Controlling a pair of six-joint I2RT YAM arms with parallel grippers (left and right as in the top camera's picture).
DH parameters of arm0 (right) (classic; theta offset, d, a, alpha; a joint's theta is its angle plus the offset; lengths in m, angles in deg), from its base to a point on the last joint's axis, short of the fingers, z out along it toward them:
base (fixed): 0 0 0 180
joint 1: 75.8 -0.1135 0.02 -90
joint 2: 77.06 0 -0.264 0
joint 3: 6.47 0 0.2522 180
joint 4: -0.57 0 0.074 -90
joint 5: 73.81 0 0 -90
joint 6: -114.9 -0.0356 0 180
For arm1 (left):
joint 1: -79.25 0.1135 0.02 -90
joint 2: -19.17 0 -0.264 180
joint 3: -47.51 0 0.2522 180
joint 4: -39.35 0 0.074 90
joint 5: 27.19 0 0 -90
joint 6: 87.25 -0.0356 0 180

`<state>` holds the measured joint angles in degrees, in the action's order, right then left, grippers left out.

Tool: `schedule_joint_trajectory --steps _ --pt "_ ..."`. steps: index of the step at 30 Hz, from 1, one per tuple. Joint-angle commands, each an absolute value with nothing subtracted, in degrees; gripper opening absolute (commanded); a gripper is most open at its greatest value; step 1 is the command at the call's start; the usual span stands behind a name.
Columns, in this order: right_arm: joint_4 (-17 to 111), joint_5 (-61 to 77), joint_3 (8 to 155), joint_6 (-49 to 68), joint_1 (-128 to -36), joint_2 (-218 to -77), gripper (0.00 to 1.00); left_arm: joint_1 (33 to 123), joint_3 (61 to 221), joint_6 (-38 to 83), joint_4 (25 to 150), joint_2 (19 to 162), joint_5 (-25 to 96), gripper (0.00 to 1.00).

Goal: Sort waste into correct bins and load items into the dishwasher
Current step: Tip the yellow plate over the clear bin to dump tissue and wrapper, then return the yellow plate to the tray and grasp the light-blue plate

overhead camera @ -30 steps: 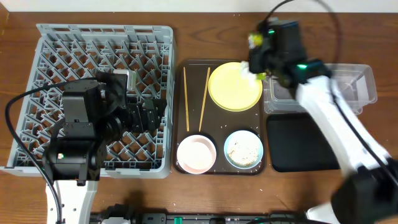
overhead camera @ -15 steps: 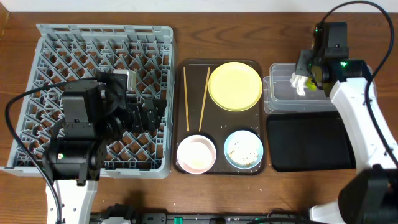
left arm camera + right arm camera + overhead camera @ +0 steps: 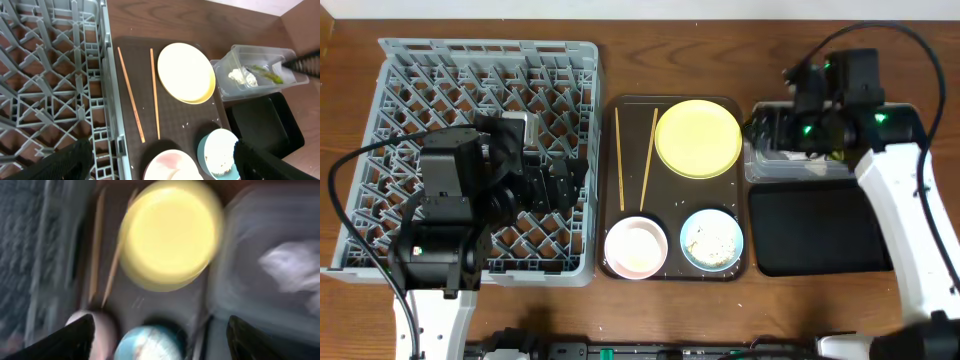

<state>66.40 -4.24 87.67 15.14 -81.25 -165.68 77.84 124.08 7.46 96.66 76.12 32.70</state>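
Note:
My right gripper (image 3: 770, 130) hangs open over the left end of the clear tub (image 3: 895, 135); its view is blurred and its jaws (image 3: 160, 340) hold nothing. A crumpled white napkin (image 3: 241, 76) and a green-and-yellow wrapper (image 3: 265, 74) lie inside that tub. The yellow plate (image 3: 697, 139), two chopsticks (image 3: 620, 160), the pinkish-white bowl (image 3: 636, 247) and the light blue bowl (image 3: 712, 240) with rice scraps sit on the brown tray (image 3: 675, 270). Open and empty, my left gripper (image 3: 165, 165) sits over the right side of the grey dish rack (image 3: 440, 80).
The shallow black tray (image 3: 815, 230) lies in front of the clear tub, at the right of the brown tray. The left arm's body covers the middle of the rack. Bare wooden table (image 3: 660, 50) runs along the back edge.
The right gripper carried the napkin from over the yellow plate to the clear tub, opened and let it drop there, then swung a little left. The left arm stayed still.

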Motion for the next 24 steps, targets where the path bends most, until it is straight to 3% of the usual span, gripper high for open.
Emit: schedule_joint_trajectory --steps 1,10,24 --pt "76.43 -7.56 87.43 16.84 -90.23 -164.39 0.77 77.67 125.41 7.74 96.66 76.14 31.74 0.91" --pt "77.05 2.71 82.9 11.99 -105.56 -164.39 0.69 77.67 125.41 7.74 96.66 76.14 31.74 0.91" --pt "66.84 2.47 66.33 6.5 -114.23 -164.39 0.62 77.67 125.41 7.74 96.66 76.14 31.76 0.91"
